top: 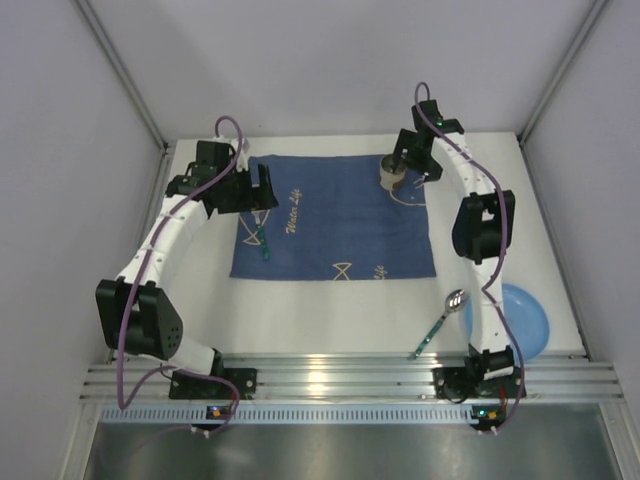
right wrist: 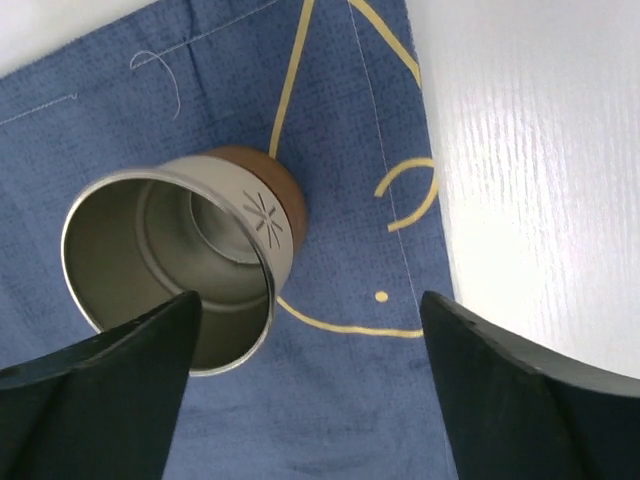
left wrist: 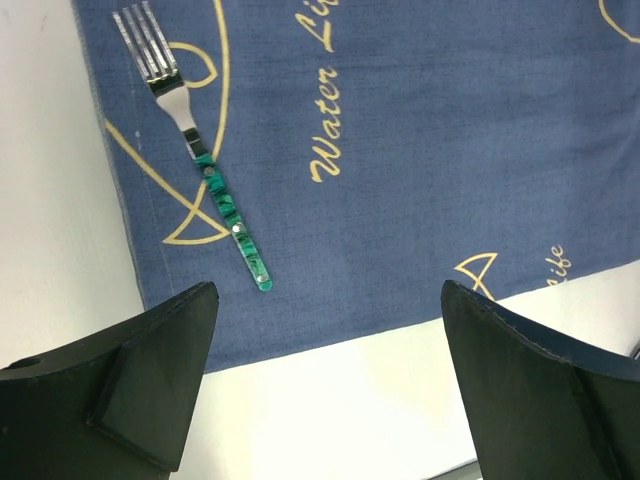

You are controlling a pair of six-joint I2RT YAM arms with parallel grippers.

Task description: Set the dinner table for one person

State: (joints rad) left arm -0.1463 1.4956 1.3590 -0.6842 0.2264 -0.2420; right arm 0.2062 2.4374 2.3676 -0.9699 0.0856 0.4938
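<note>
– Grey walls box in the white table (top: 340, 312), with its rail on the near side by the arm bases. How far along would you say the setting is?
– About halfway, I'd judge. The blue mat (top: 330, 215) lies flat in the middle of the table, so the base of the setting is down.
– And the plate (top: 530, 322)?
– Not placed yet. It sits on bare table at the near right corner, off the mat and partly hidden behind the right arm.
– The cup (right wrist: 180, 260) looks placed.
– Yes, it stands on the mat's far right corner. The right jaws are apart with the cup just ahead of them, nearer one finger and apparently not gripped.
– What about the spoon (top: 441, 323)?
– It lies on bare table below the mat's near right corner, just beside the plate, so it also has to be moved.
– And the fork (left wrist: 200, 150)?
– That's done. It lies on the mat by the left edge, and the left jaws hang wide apart and empty over the mat's edge, close to its handle.
– So what's left?
– The plate to the middle of the mat, then the spoon beside it
</note>
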